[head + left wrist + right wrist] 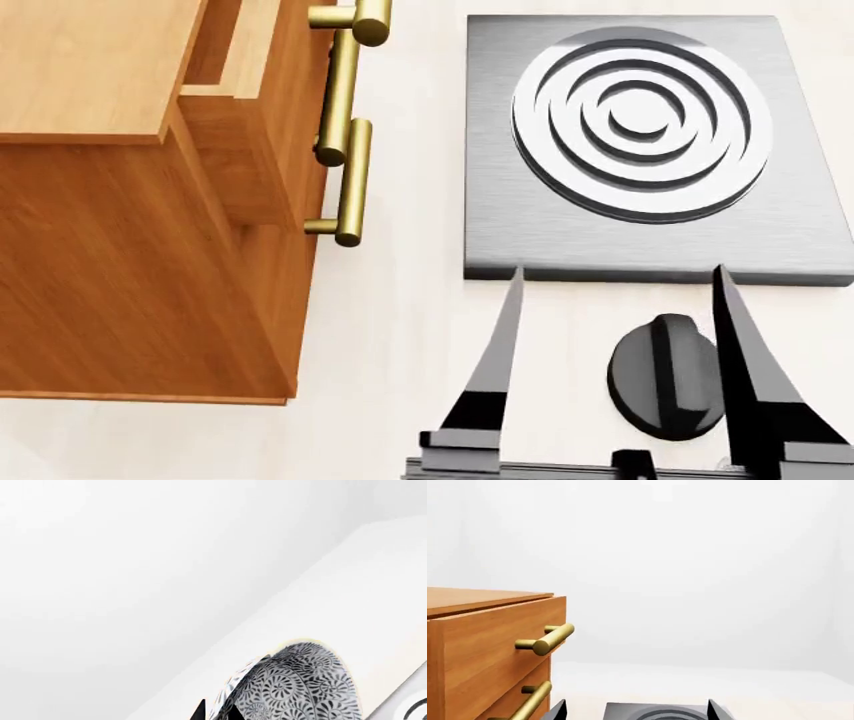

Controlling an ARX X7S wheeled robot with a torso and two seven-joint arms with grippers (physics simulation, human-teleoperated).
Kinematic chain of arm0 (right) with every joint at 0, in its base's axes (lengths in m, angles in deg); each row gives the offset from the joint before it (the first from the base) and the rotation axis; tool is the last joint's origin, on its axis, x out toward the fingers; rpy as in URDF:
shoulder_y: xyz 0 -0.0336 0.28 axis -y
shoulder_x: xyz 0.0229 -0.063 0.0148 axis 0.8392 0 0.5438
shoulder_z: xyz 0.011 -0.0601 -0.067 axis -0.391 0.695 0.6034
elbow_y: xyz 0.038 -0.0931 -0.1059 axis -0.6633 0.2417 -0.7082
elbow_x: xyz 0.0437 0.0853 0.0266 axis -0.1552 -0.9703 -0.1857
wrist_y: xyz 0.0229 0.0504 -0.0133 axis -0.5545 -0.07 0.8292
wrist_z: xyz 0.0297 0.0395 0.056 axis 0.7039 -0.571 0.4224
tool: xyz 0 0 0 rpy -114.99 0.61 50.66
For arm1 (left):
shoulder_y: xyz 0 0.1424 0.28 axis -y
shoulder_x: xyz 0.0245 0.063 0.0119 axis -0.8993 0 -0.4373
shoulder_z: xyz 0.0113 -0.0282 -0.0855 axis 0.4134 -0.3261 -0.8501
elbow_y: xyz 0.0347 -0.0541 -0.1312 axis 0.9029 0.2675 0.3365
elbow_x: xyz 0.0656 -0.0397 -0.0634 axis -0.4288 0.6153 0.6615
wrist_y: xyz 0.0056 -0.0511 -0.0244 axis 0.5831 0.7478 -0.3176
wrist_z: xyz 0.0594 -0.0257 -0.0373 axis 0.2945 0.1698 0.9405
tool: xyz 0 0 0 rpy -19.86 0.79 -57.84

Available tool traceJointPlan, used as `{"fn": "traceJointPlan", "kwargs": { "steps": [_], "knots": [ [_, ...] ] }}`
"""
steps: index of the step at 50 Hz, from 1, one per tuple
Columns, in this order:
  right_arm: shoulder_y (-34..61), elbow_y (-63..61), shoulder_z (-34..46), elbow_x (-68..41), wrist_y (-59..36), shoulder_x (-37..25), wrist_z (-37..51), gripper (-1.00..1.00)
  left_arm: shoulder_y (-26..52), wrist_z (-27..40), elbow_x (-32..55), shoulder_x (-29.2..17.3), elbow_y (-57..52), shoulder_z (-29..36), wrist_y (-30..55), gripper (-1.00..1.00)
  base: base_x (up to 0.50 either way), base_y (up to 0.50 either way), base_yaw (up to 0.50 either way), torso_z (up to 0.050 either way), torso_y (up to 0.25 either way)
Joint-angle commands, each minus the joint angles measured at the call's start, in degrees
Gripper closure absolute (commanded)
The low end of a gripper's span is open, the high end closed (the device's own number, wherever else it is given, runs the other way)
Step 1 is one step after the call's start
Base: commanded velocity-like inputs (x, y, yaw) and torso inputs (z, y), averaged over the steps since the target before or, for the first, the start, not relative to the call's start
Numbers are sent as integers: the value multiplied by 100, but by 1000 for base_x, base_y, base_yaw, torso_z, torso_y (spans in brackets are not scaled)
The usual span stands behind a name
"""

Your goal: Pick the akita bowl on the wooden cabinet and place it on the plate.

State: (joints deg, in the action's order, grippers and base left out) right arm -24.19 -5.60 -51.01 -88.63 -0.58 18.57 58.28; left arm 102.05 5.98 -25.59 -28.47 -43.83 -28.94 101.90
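Observation:
The akita bowl (300,685), white with a dense dark floral pattern, shows only in the left wrist view against a plain white background. My left gripper (217,713) is shut on its rim, with one black fingertip (199,711) outside the wall and the other inside. The wooden cabinet (120,250) fills the left of the head view, and its top corner (487,630) also shows in the right wrist view. My right gripper (618,272) hangs open and empty above a black knob (667,375), beside the cabinet. The plate is out of view.
A grey square stove (801,230) with raised rings lies to the right of the cabinet, and its edge (660,712) shows between my right fingertips. Brass bar handles (350,180) stick out from the cabinet's drawers. A white thing with grey curved bands (417,710) sits at one frame corner.

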Motion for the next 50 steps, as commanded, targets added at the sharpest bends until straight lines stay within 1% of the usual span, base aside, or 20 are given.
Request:
{"fn": "traceJointPlan", "kwargs": {
  "steps": [1,4,6,8,9,10,11,12,15,17,19,20,22,25,28,34,39,50],
  "knots": [
    [197,-585,37,42,-518,-65,155,-100,-218,240,271,-219,-1307,-262,468,100,0,0,0,0,0],
    [328,-749,35,-14,-732,-89,209,-100,-273,205,402,-234,-1440,-372,564,100,0,0,0,0,0],
    [558,-783,152,-197,-830,-265,456,-100,-356,290,420,-250,-1528,-436,602,100,0,0,0,0,0],
    [854,-784,437,-432,-830,-598,887,-100,-397,308,450,-272,-1632,-447,644,100,0,0,0,0,0],
    [1176,-785,701,-670,-848,-901,1328,-100,-403,319,489,-270,-1652,-522,668,100,0,0,0,0,0],
    [1455,-785,986,-932,-782,-1193,1741,-100,-413,352,522,-250,-1635,-615,689,100,0,0,0,0,0],
    [1968,-785,1443,-1244,-773,-1564,2304,-100,-416,442,520,-238,-1643,-720,702,100,0,0,0,0,0],
    [2436,-785,1901,-1553,-679,-1875,2819,-100,-414,383,614,-224,-1632,-801,761,100,0,0,0,0,0],
    [3962,-785,3310,-2322,-432,-2510,4063,-100,-450,489,662,-227,-1787,-920,840,100,0,0,0,0,0],
    [4813,-785,4068,-2675,-303,-2698,4605,-100,-487,548,705,-203,-1834,-1018,881,100,0,0,0,0,0],
    [5855,-785,4954,-3057,-173,-2807,5149,-100,-536,607,778,-182,-2002,-1099,970,100,0,0,0,0,0],
    [6293,-785,5282,-3268,-36,-2833,5341,-100,-557,649,832,-153,-2075,-1182,1029,100,0,0,0,0,0],
    [6779,-783,5681,-3489,151,-2862,5561,-100,-556,675,859,-141,-2124,-1205,1073,100,0,0,0,0,0],
    [7111,-784,5668,-3798,59,-2818,5614,-100,-574,708,929,-143,-2246,-1262,1161,100,0,0,0,0,0],
    [7173,-785,5573,-3915,-79,-2761,5615,-100,-616,718,1011,-161,-2374,-1324,1239,100,0,0,0,0,0],
    [7068,-738,5348,-4061,-295,-2661,5582,-100,-751,771,1147,-216,-2641,-1408,1368,100,0,0,0,0,0],
    [7120,-395,5180,-4201,-147,-2689,5273,-100,-851,838,1255,-222,-2813,-1497,1480,100,0,0,0,0,0],
    [7123,-480,5094,-4248,-224,-2641,5315,-100,-1100,1059,1562,-229,-3349,-1789,1823,100,0,0,0,0,0]
  ]
}}
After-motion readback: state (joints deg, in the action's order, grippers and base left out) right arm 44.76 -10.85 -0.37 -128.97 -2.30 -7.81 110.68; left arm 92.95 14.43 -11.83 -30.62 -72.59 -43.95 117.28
